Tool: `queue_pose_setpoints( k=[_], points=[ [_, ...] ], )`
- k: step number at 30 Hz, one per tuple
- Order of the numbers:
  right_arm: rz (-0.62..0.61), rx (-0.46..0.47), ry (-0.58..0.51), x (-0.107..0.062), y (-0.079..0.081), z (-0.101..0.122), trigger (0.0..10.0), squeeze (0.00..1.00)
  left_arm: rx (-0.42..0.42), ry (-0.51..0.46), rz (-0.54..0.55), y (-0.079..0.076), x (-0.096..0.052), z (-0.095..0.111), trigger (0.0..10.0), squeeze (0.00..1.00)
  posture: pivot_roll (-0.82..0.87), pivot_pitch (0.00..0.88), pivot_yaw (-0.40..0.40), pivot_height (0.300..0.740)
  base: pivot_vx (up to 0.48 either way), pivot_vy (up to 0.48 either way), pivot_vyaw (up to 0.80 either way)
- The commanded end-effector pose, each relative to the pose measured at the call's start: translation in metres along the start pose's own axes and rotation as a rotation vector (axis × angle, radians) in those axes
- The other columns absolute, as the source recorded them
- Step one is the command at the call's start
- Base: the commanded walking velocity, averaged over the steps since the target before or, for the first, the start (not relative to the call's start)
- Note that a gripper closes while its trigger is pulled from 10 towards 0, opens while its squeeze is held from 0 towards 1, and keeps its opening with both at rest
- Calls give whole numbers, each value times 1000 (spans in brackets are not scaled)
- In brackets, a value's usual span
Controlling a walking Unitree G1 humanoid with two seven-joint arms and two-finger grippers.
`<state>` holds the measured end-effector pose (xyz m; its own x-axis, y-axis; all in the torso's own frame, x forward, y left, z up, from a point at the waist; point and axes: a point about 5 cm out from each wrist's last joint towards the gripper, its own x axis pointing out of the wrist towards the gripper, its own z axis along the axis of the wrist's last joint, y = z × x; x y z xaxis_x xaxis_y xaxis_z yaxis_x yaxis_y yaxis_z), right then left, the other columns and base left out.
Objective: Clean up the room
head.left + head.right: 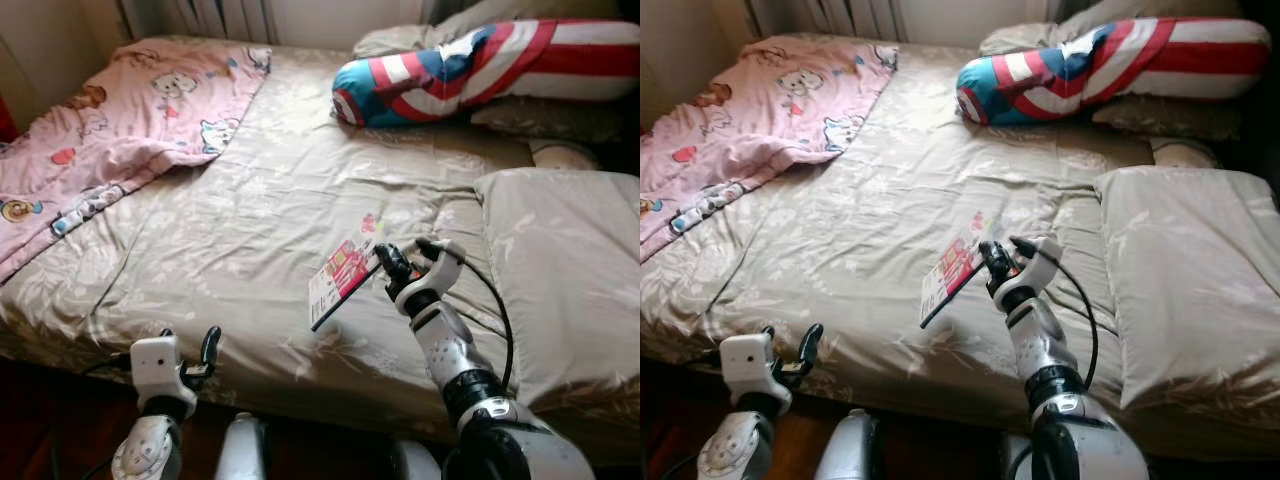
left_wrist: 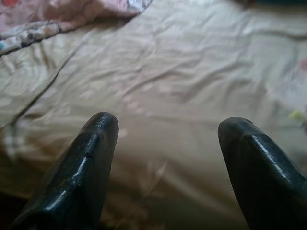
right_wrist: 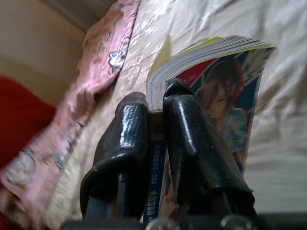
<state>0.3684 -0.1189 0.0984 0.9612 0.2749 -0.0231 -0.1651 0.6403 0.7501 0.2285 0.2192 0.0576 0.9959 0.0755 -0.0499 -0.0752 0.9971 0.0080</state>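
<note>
A wide bed (image 1: 250, 210) is taking up most of the scene, its beige sheet lying wrinkled from the near edge up to the wall. A pink blanket (image 1: 120, 120) printed with cartoon animals is lying crumpled over the bed's far left corner and trailing down the left side. A large beige pillow (image 1: 570, 290) is resting on the right side of the bed, and beyond it a long cushion (image 1: 470, 70) in red, white and blue stripes with a star is lying across the head of the bed, on top of another beige pillow.

The right arm is reaching over the near part of the mattress, and the right gripper (image 1: 385, 268) is clenching a book (image 1: 340, 275) by one corner. The two black fingers (image 3: 192, 143) are pressing on either side of its spine end, with the pages fanning out just past them. The book is hanging tilted in the air above the sheet, in the middle of the bed just left of the big pillow, its colourful cover showing a drawn figure.

The left gripper (image 1: 200, 362) is hovering low at the near edge of the bed, well apart from the book, with its fingers (image 2: 81, 167) spread wide and gripping nothing.
</note>
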Motion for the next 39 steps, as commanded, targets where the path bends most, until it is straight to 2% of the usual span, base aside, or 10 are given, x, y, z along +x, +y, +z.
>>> queue_pose_setpoints(
  k=[1, 3, 5, 6, 9, 13, 19, 21, 32, 39],
  points=[
    [-28, 124, -37, -1, -6, 1, 10000, 0, 22, 25, -13, 3, -8, -1, 10000, 0, 146, 209, 49, 645, 0, 0, 0],
    [-159, 119, -5, -10, -25, -3, 10000, 0, 30, 34, -26, 3, -12, 0, 10000, 0, 159, 220, 59, 645, 0, 0, 0],
    [-216, 91, 14, -16, -34, -7, 10000, 0, 33, 36, -31, 3, -15, 1, 10000, 0, 172, 233, 68, 645, 0, 0, 0],
    [-284, 85, 23, -25, -47, -10, 10000, 0, 38, 42, -38, 3, -19, 2, 10000, 0, 185, 243, 73, 645, 0, 0, 0],
    [-372, 89, 45, -41, -68, -14, 10000, 0, 46, 53, -40, 4, -25, 3, 10000, 0, 189, 268, 82, 645, 0, 0, 0],
    [-454, 65, 32, -56, -86, -11, 10000, 0, 50, 75, -44, 6, -32, 3, 10000, 0, 186, 286, 92, 645, 0, 0, 0],
    [-594, 97, -48, -72, -106, 1, 10000, 0, 48, 103, -61, 5, -38, 3, 10000, 0, 183, 300, 103, 645, 0, 0, 0],
    [-620, 85, -64, -74, -109, 3, 10000, 0, 50, 105, -62, 5, -38, 3, 10000, 0, 184, 301, 104, 645, 0, 0, 0],
    [-676, 310, -262, -79, -113, 7, 10000, 0, 63, 112, -60, 9, -41, 6, 10000, 0, 196, 313, 107, 645, 0, 0, 0],
    [-704, 351, -288, -86, -117, 0, 10000, 0, 66, 109, -63, 6, -40, 9, 10000, 0, 194, 315, 108, 645, 0, 0, 0]
  ],
)
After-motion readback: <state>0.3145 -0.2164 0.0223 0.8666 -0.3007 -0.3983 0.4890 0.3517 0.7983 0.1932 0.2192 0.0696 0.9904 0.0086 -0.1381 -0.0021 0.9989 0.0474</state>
